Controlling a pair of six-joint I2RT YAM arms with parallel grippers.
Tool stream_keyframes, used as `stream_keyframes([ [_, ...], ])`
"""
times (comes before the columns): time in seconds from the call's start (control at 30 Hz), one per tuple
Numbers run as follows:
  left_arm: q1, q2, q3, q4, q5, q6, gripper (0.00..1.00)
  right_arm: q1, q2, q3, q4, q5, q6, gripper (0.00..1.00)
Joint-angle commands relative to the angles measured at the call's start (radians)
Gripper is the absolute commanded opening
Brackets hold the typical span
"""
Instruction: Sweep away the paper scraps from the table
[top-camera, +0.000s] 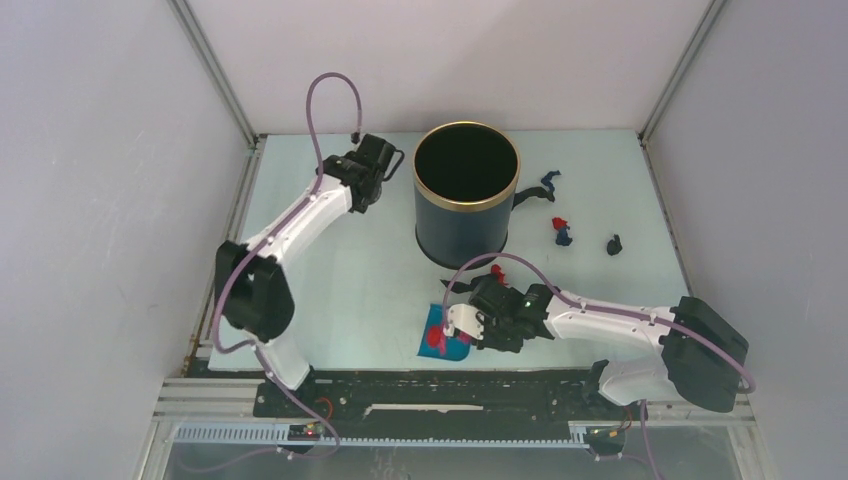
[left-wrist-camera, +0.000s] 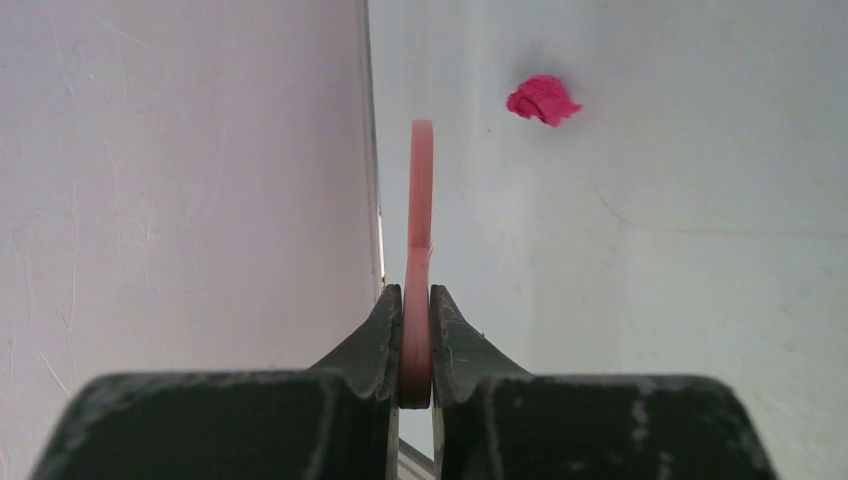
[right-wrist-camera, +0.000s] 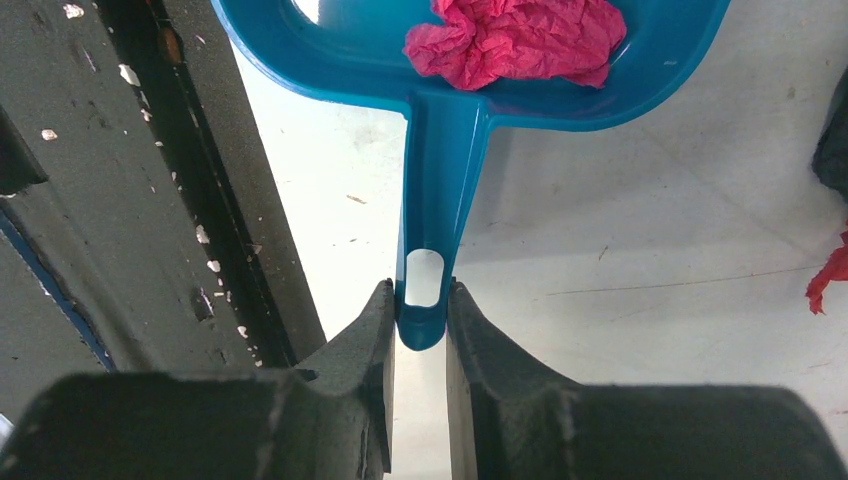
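My left gripper (top-camera: 385, 160) is at the far left of the table (top-camera: 350, 270), left of the bin. Its jaws are shut (left-wrist-camera: 416, 295) on the thin pink brush handle (left-wrist-camera: 420, 220). A magenta scrap (left-wrist-camera: 543, 100) lies on the table beyond it. My right gripper (top-camera: 462, 325) is shut (right-wrist-camera: 420, 295) on the end of the blue dustpan's handle (right-wrist-camera: 440, 160). The dustpan (top-camera: 445, 335) sits near the front edge with red crumpled paper (right-wrist-camera: 520, 40) in it. Loose scraps lie right of the bin: blue (top-camera: 550, 183), red and blue (top-camera: 561, 230), black (top-camera: 613, 244), and red (top-camera: 497, 272).
A tall dark round bin (top-camera: 466, 195) with a gold rim stands at the table's middle back. Grey walls close in the left, back and right. The black railed strip (top-camera: 430, 395) runs along the front, right beside the dustpan (right-wrist-camera: 150, 200).
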Motion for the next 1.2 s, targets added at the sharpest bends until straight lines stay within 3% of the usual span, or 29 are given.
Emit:
stream_keyframes([
  [0.0,0.089,0.090,0.063,0.111,-0.041,0.140,0.00,0.003,-0.001,0.041,-0.005,-0.007,0.015,0.17],
  [0.17,0.133,0.189,0.041,0.339,-0.010,0.244,0.00,0.004,0.000,0.045,-0.013,-0.019,0.016,0.20],
  [0.27,0.159,0.200,0.005,0.444,0.151,0.329,0.00,0.007,-0.008,0.050,-0.023,-0.037,0.016,0.22],
  [0.43,0.188,0.223,0.007,0.438,0.314,0.416,0.00,0.005,0.000,0.050,-0.026,-0.044,0.017,0.26],
  [0.5,0.192,0.223,0.025,0.392,0.369,0.400,0.00,0.010,0.008,0.050,-0.024,-0.045,0.019,0.36],
  [0.63,0.174,0.189,-0.012,0.326,0.402,0.373,0.00,0.022,-0.005,0.049,-0.021,-0.046,0.026,0.67],
  [0.7,0.142,0.154,-0.051,0.315,0.392,0.372,0.00,0.022,-0.019,0.048,-0.023,-0.071,0.015,0.74],
  [0.83,0.079,0.113,-0.036,0.191,0.443,0.297,0.00,0.024,-0.050,0.028,-0.006,-0.098,-0.009,0.77],
  [1.03,-0.016,0.020,-0.138,0.076,0.483,0.229,0.00,0.049,-0.027,0.026,0.011,-0.063,0.003,0.68],
  [1.17,-0.044,-0.063,-0.215,0.062,0.618,0.129,0.00,0.120,0.008,0.026,0.025,-0.013,0.011,0.63],
])
